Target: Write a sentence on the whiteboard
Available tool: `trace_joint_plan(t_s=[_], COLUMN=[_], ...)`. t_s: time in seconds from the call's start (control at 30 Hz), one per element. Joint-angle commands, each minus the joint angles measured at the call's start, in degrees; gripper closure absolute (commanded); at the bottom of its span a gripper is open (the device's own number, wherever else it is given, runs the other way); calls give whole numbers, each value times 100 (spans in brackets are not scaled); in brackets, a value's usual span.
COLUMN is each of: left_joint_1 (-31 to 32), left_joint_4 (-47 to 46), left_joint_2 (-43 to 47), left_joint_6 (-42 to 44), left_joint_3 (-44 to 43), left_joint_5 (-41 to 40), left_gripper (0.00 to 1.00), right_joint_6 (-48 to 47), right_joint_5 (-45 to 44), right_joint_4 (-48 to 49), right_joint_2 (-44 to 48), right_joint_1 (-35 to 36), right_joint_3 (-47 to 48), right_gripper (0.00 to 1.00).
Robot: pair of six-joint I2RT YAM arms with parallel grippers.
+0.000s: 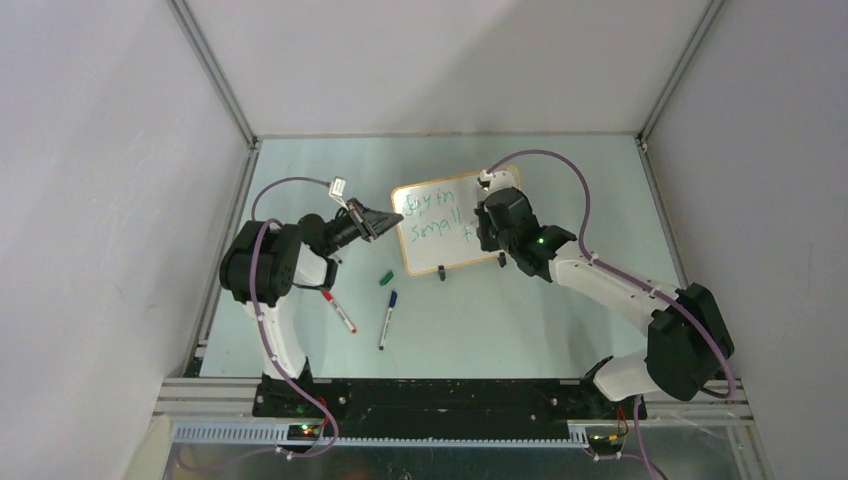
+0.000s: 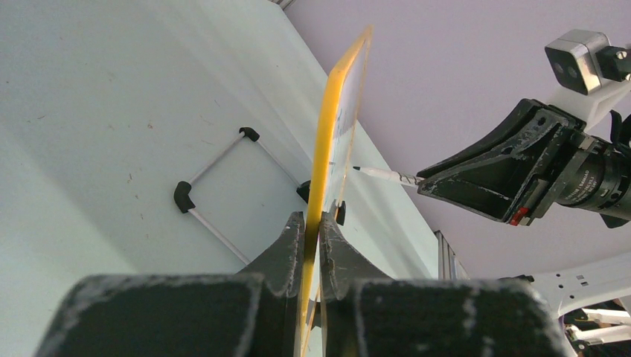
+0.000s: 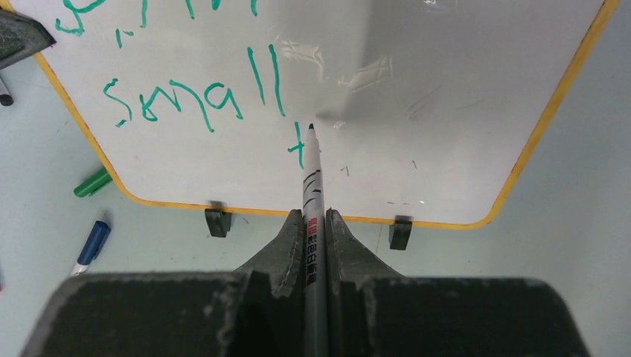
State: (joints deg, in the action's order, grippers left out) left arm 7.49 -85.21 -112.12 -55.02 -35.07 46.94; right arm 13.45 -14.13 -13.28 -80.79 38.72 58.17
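The whiteboard stands upright at mid-table on two black clip feet, its frame orange-yellow. My left gripper is shut on its left edge; in the left wrist view the board runs edge-on between the pads. My right gripper is shut on a grey marker, whose tip is just off the board near a small green "t". The sentence reads "small" under a partly cut-off upper line. From above, the right gripper is at the board's right half, beside the writing.
On the table in front of the board lie a green cap, a blue marker and a red marker. A wire stand props the board from behind. Grey enclosure walls surround the table.
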Motion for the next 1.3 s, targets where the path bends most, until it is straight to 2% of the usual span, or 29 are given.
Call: trace_joint_plan(t_s=[0.0,0.37,0.57,0.77,1.0,1.17,1.27], left_joint_1=[59,57,55,63,57,55,54], left_joint_4=[-268,-268,-268,-282,-268,-273,-277], left_joint_2=[121,117,107,32,38,61,43], left_joint_6=[18,18,18,-2,59,69,41], left_joint_3=[-44,-44,-44,-81,-66,-3,-6], left_joint_5=[69,69,66,58,30,47,15], left_gripper=[100,100,100,100,100,100,100], right_joint_6=[-25,-24,-66,-125,-572,-499,-459], right_joint_5=[-82,-28,-116,-25,-883,-555,-357], right_joint_4=[173,-10,101,1033,2168,2619,2574], right_joint_2=[-108,-127,355,828,1388,1782,1810], right_joint_1=[-52,-56,148,308,952,794,655], right_joint_3=[306,291,-128,-1110,-1778,-2322,-2354], right_gripper=[100,100,100,100,100,100,100])
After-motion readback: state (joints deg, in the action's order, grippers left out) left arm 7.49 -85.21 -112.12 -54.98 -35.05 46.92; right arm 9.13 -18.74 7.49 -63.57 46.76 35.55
